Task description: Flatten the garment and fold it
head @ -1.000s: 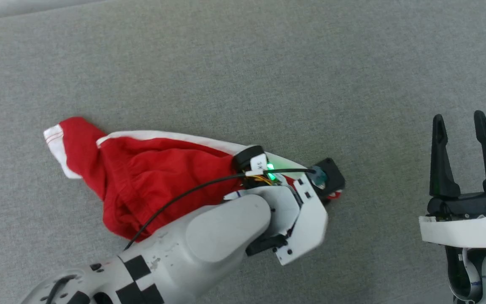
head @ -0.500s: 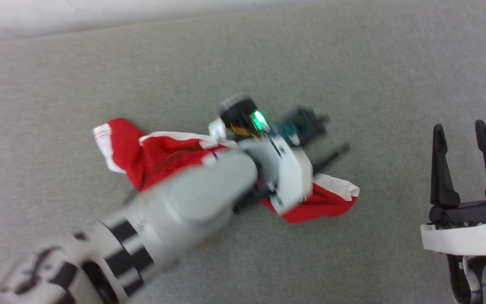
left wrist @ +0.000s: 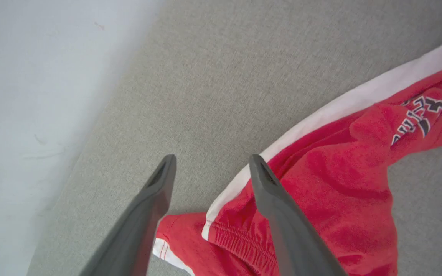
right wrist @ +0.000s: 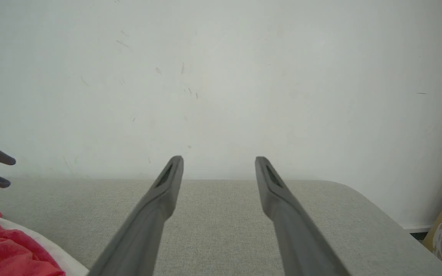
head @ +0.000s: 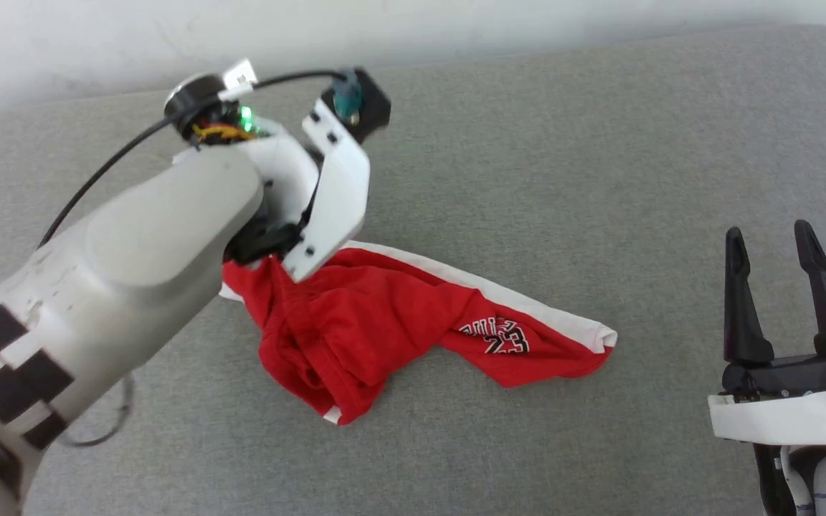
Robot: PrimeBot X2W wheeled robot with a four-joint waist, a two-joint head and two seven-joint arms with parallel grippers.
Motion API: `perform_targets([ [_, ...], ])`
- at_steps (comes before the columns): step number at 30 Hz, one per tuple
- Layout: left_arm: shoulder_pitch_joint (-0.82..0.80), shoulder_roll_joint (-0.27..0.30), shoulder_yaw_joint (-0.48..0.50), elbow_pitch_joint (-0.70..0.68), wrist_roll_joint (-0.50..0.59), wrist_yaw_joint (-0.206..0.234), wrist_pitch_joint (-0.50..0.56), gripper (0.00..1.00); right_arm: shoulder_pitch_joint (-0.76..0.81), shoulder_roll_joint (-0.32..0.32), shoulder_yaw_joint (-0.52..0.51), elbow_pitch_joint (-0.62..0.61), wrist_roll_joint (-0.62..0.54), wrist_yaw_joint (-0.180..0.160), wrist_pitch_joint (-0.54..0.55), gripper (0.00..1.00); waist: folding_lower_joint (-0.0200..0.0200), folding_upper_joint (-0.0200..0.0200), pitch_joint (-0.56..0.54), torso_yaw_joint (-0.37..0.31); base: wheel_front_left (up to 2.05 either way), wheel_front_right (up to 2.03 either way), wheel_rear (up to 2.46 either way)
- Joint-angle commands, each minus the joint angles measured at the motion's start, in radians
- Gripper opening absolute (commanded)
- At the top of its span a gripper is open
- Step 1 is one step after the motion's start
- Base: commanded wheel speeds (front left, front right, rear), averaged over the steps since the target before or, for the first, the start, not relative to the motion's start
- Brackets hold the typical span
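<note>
The right gripper (right wrist: 219, 159) stands spread wide above the grey cushion (right wrist: 221, 214), with the red garment (right wrist: 10, 249) at eight o'clock.

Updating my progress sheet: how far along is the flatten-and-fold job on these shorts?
Done: only the printed leg of the shorts lies stretched out on the grey cushion. In hand: nothing; the left pincer hangs open over the waistband, the right pincer open and apart. Left: smoothing the bunched waist part, then every fold.

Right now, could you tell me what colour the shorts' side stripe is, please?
White side stripe on red shorts; clearest in the left wrist view.
</note>
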Motion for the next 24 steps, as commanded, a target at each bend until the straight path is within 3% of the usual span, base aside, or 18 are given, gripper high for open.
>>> perform_targets([
  [1,0.028,0.023,-0.005,-0.047,0.019,0.001,0.082,1.00,-0.004,0.002,-0.001,0.001,0.006,-0.002,-0.005,1.00,0.0001,0.0000,0.026,-0.026,0.00,0.00,0.00],
  [5,0.071,0.077,-0.005,-0.132,0.075,0.001,0.226,1.00,-0.025,0.002,0.003,-0.001,0.013,-0.002,-0.005,1.00,0.0001,0.0000,0.057,-0.050,0.00,0.00,0.00],
  [16,0.164,0.118,-0.005,-0.094,0.181,0.001,0.260,1.00,-0.063,0.002,0.023,0.000,0.033,-0.002,-0.005,1.00,0.0001,0.0000,0.139,-0.098,0.00,0.00,0.00],
  [17,0.163,0.117,-0.005,-0.099,0.181,0.001,0.250,0.00,-0.063,0.002,0.022,0.000,0.033,-0.002,-0.005,1.00,0.0001,0.0000,0.141,-0.098,0.00,0.00,0.00],
  [24,0.062,0.104,-0.005,-0.074,0.183,0.001,0.074,0.00,-0.064,0.002,0.019,0.003,0.021,-0.002,-0.005,1.00,0.0001,0.0000,0.134,-0.089,0.00,0.00,0.00],
])
